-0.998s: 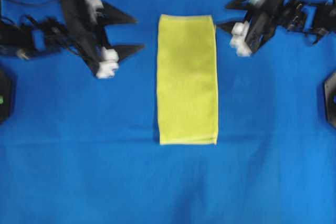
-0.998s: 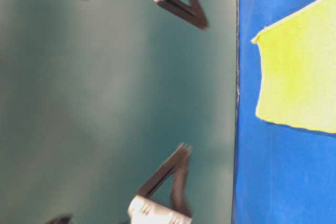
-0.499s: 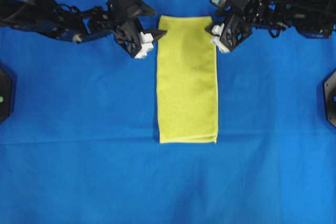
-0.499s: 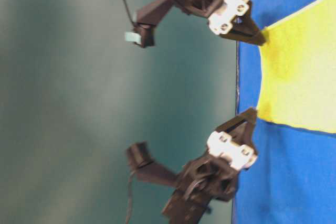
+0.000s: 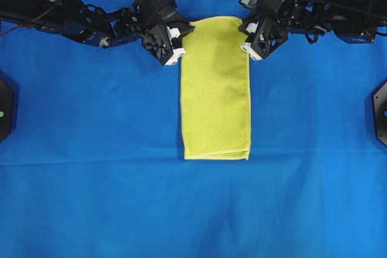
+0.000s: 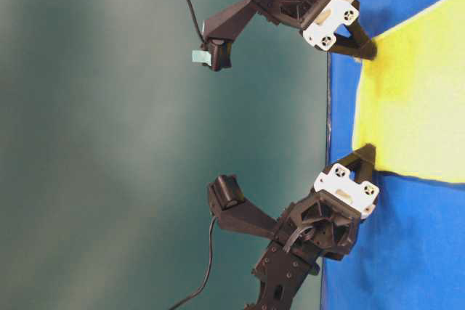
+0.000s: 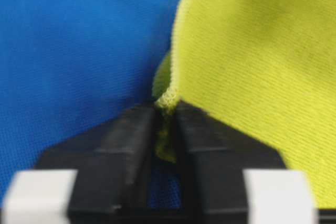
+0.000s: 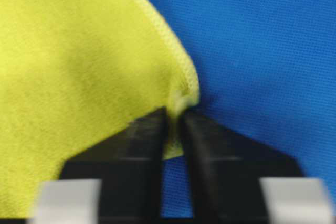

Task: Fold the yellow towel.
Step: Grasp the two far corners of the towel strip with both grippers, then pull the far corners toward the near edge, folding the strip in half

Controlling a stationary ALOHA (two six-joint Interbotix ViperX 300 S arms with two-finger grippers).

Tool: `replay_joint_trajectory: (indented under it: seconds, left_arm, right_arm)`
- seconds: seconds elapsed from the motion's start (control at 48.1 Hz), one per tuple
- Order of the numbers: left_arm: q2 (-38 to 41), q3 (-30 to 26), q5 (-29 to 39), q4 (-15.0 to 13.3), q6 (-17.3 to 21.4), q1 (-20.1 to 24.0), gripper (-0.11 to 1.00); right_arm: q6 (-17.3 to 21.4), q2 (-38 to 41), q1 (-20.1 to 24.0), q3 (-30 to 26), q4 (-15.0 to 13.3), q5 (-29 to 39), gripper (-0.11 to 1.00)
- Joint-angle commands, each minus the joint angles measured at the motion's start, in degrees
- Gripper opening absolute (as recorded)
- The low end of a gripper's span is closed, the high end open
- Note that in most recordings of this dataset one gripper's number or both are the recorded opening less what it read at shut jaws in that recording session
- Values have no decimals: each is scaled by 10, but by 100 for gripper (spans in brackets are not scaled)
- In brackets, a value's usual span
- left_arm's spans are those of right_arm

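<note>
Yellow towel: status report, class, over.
Left gripper and right gripper shut on far corners. Yellow towel half-folded on blue cloth. Nothing in the way.

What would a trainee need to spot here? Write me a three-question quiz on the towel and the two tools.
1. True or false: the yellow towel lies as a long folded strip on the blue cloth.
2. What does the left tool pinch? A) the towel's corner B) the blue cloth C) nothing
3. Fill in: the right tool is closed on the towel's far ____ corner, seen from overhead.

Key
1. True; a folded edge shows at the near end.
2. A; the hemmed corner sits between the closed fingers.
3. Right; both tools hold the far end's two corners.
</note>
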Motion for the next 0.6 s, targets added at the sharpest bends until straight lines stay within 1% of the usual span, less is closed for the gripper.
replay_joint_trajectory:
  seconds: [0.0,0.021,0.042,0.353,0.582]
  left_arm:
    - [-6,-4,4,-1,10,2,4]
    - [-6,-4,4,-1,12,1,3]
    - [-7,-4,4,-1,14,1,3]
    - [-25,-6,9,-1,26,7,3]
    - [-65,-18,43,-1,72,28,3]
  right_arm:
    - [1,-7,0,-4,0,1,9]
    - [3,-7,0,-4,1,1,4]
    - [3,-7,1,-4,1,1,2]
    - [5,-19,1,-7,5,13,2]
    - [4,-54,-14,-16,2,27,2]
